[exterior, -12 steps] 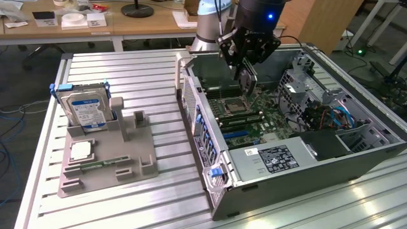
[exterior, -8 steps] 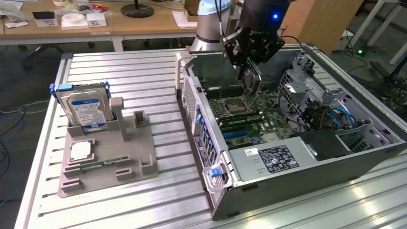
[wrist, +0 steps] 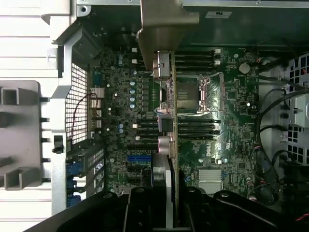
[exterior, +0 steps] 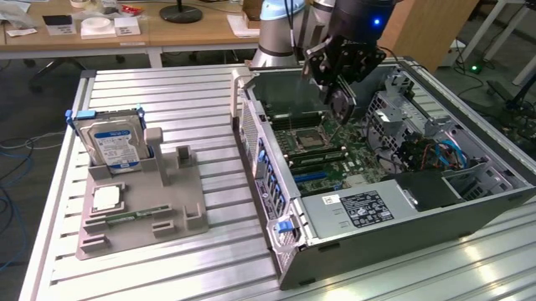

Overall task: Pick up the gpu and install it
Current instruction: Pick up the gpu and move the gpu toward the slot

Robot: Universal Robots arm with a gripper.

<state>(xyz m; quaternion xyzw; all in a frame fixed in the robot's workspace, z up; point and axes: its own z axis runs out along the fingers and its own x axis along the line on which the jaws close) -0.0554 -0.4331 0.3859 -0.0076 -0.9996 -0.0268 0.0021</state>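
My gripper hangs over the open computer case, shut on the gpu. The card hangs edge-down below the fingers, its dark round fan facing the exterior view's left. In the wrist view the gpu shows edge-on between my dark fingers, with its silvery end bracket at the far end. It is held above the motherboard, clear of the board, over the region by the CPU socket. A blue expansion slot lies on the board to one side of the card.
A grey fixture on the slatted table holds a blue-labelled hard drive and a narrow memory stick. Inside the case are a labelled metal box, drive cages and cables. The case walls rise around the motherboard.
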